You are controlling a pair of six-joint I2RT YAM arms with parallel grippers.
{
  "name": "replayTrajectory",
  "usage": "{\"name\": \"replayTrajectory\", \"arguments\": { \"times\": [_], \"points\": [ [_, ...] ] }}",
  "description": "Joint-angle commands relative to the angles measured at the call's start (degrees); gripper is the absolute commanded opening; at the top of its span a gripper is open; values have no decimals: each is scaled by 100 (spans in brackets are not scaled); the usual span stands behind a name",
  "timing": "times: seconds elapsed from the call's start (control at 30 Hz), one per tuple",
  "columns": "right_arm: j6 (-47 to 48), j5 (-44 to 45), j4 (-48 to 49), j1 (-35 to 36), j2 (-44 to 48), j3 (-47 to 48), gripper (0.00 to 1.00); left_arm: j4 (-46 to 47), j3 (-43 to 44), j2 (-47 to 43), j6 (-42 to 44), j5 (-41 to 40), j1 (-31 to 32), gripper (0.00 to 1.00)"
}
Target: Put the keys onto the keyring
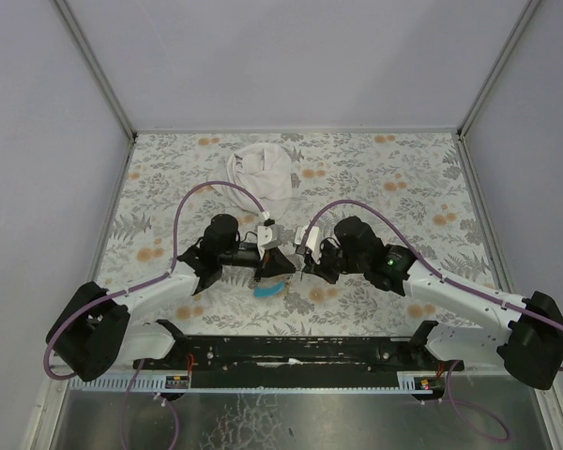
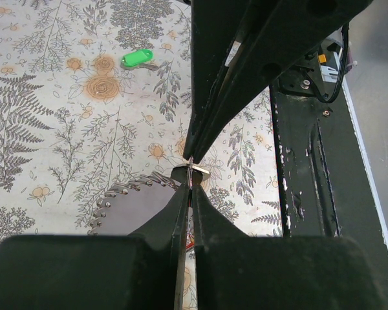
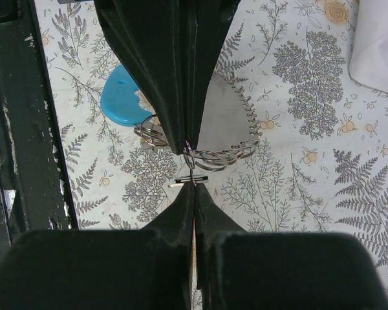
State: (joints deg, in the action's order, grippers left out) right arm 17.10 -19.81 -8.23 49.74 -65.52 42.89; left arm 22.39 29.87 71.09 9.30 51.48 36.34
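Note:
My two grippers meet tip to tip over the near middle of the table. The keyring (image 3: 189, 156) is a thin metal ring joined to a grey strap (image 3: 227, 119) with a light-blue piece (image 3: 119, 103). My left gripper (image 1: 274, 263) is shut with its tips on that ring. My right gripper (image 3: 194, 184) is shut on a flat metal ring piece (image 3: 191, 180) linked to it. The same spot shows in the left wrist view (image 2: 191, 169), beside the strap (image 2: 132, 203). A green key (image 2: 137, 59) lies alone on the cloth. A red sliver (image 2: 189, 240) shows between my left fingers. The yellow key is out of view.
A crumpled white cloth (image 1: 261, 171) lies behind the grippers and shows in the right wrist view (image 3: 378, 45). The black base rail (image 1: 300, 349) runs along the near edge, close under both wrists. The table is covered in a fern-patterned cloth (image 1: 403, 187).

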Motion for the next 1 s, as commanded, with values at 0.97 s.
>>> {"name": "replayTrajectory", "arguments": {
  "times": [0.97],
  "points": [
    [-175,-497,745,4,-28,275,0,11,338,222,291,6,233,0]
  ]
}}
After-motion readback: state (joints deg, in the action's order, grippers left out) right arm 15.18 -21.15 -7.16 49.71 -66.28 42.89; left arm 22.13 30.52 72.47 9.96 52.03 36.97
